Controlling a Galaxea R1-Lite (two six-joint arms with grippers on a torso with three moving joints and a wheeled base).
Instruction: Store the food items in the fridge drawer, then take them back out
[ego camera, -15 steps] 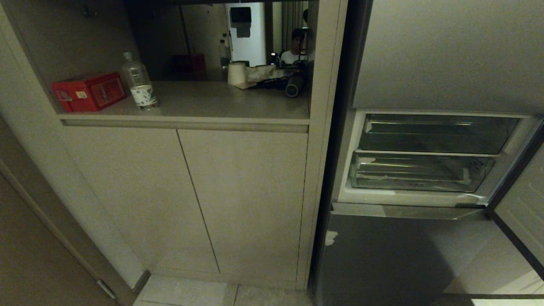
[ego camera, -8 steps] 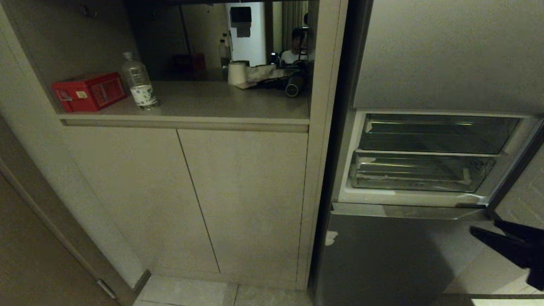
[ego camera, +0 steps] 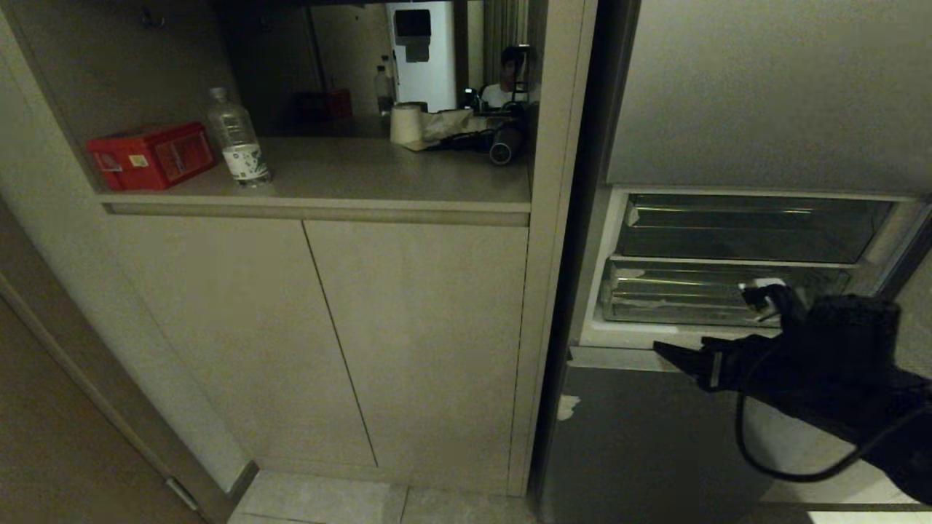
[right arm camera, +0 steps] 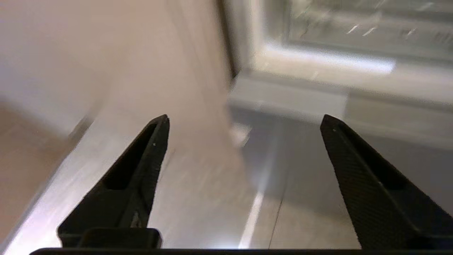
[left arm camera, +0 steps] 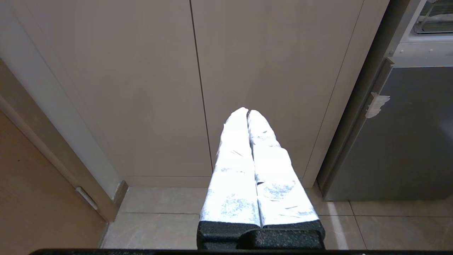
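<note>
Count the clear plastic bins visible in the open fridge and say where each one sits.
2. The shallower upper tray sits just under the closed grey door; the lower fridge drawer sits directly beneath it, partly behind the right end effector. Others may be hidden behind closed doors.

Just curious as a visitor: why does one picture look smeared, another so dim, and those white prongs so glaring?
Right wrist view: the fridge is streaked with motion blur, the black right pincer sharp. Head view: dim, murky. Left wrist view: light glares off the closed white left pincer.
</note>
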